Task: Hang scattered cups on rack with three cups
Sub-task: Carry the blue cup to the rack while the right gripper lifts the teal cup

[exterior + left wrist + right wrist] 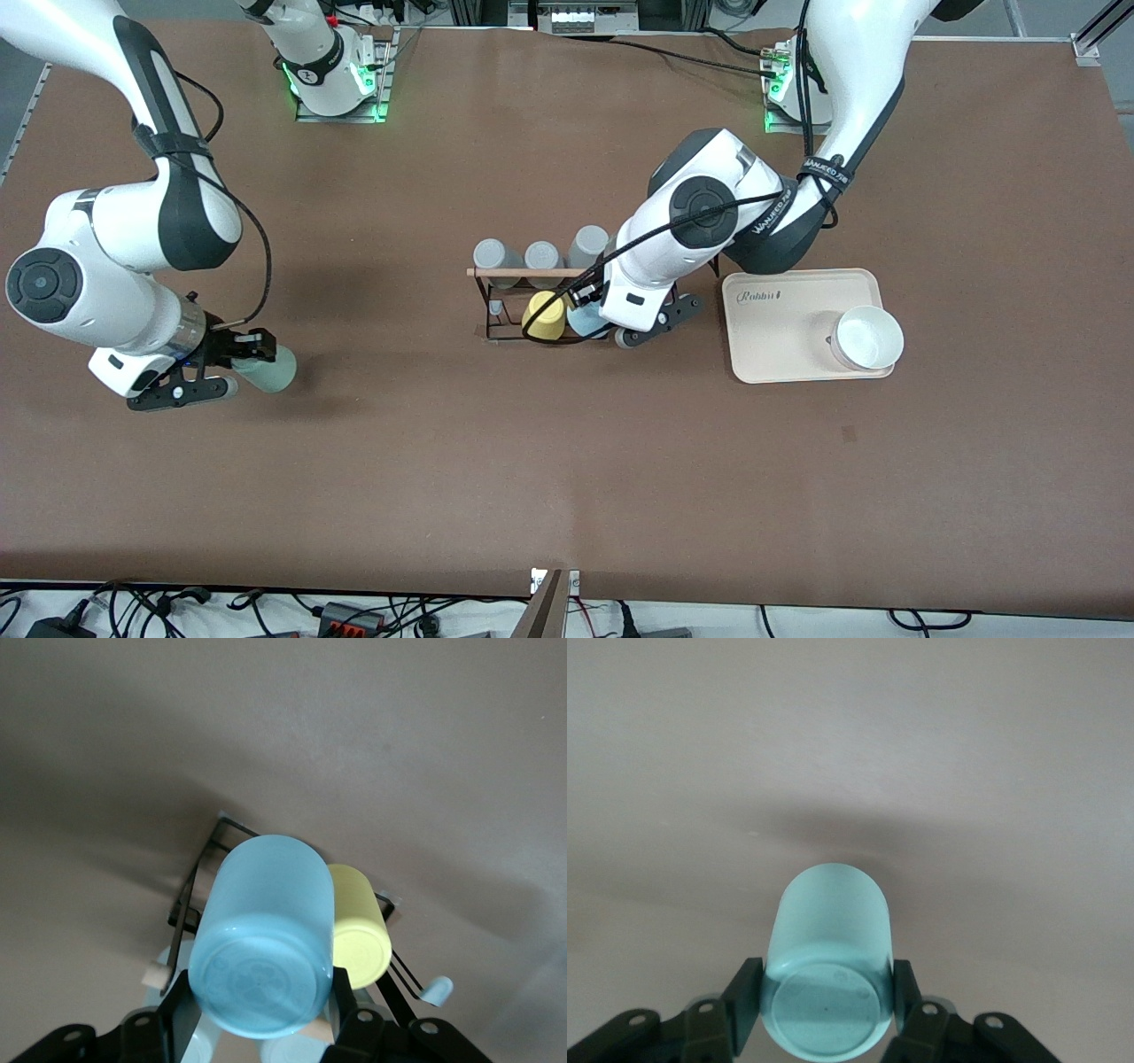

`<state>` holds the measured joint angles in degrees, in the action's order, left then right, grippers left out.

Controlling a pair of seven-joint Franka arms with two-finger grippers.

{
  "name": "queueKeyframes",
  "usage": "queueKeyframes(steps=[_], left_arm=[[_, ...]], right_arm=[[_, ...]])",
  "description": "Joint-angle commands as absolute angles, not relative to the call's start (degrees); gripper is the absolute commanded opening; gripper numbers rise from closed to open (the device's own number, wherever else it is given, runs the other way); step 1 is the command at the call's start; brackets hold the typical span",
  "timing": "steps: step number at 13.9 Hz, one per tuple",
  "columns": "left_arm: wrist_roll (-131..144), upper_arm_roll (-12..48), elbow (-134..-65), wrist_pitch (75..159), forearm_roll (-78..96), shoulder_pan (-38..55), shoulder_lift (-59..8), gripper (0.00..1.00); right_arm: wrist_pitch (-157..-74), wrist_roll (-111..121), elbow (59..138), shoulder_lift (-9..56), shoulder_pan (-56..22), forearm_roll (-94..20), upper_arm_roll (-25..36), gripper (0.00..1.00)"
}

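My left gripper (598, 326) is shut on the light blue cup (585, 321) and holds it at the black wire rack (496, 306), beside the yellow tumbler (545, 317). In the left wrist view the blue cup (266, 930) fills the space between my fingers (177, 1010), its base toward the camera, with the rack (190, 895) and the yellow tumbler (359, 935) just past it. My right gripper (244, 365) is shut on the mint green cup (270, 370), high over the table toward the right arm's end. In the right wrist view that cup (828, 939) lies between my fingers (747, 992).
Three grey tumblers (542, 257) sit on the rack under its wooden rod (523, 272), farther from the front camera than the yellow one. A beige tray (780, 341) with a white bowl (868, 337) lies beside the rack toward the left arm's end.
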<state>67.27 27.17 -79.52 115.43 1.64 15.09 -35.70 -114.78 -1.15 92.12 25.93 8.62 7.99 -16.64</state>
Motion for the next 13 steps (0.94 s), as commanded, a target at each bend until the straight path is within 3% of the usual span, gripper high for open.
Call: queueKeyframes(steps=[1, 6, 7, 8, 9, 10, 13], left_arm=[[68.2, 26.8, -79.8, 115.1, -1.7, 17.0, -36.4, 0.01], [67.6, 26.9, -81.6, 115.0, -2.9, 17.6, -36.9, 0.06], [67.6, 26.9, -81.6, 115.0, -2.9, 17.6, -37.5, 0.17], [67.7, 26.8, -81.6, 115.0, -2.9, 17.6, -37.6, 0.42], [67.5, 26.8, -81.6, 114.9, -3.1, 17.0, -37.4, 0.94], [66.0, 26.8, -80.8, 114.6, -4.1, 16.6, -36.9, 1.0], [61.3, 27.6, -77.8, 107.9, -5.1, 9.2, -34.7, 1.0]], right_arm=[[-108.3, -8.7, 85.9, 27.4, 7.3, 7.6, -20.2, 0.3], [-105.7, -22.5, 82.8, 28.2, -0.6, 7.3, -20.3, 0.3], [-105.7, -24.8, 82.7, 28.2, -1.9, 7.0, -20.3, 0.3], [-105.7, -26.7, 82.4, 28.2, -3.1, 6.6, -20.3, 0.3], [-105.6, -28.3, 81.7, 28.7, -3.9, 6.0, -20.3, 0.3], [-105.7, -30.0, 81.3, 28.8, -4.9, 5.2, -20.3, 0.3], [-106.1, -34.3, 79.1, 30.1, -8.3, 4.7, -20.3, 0.3]])
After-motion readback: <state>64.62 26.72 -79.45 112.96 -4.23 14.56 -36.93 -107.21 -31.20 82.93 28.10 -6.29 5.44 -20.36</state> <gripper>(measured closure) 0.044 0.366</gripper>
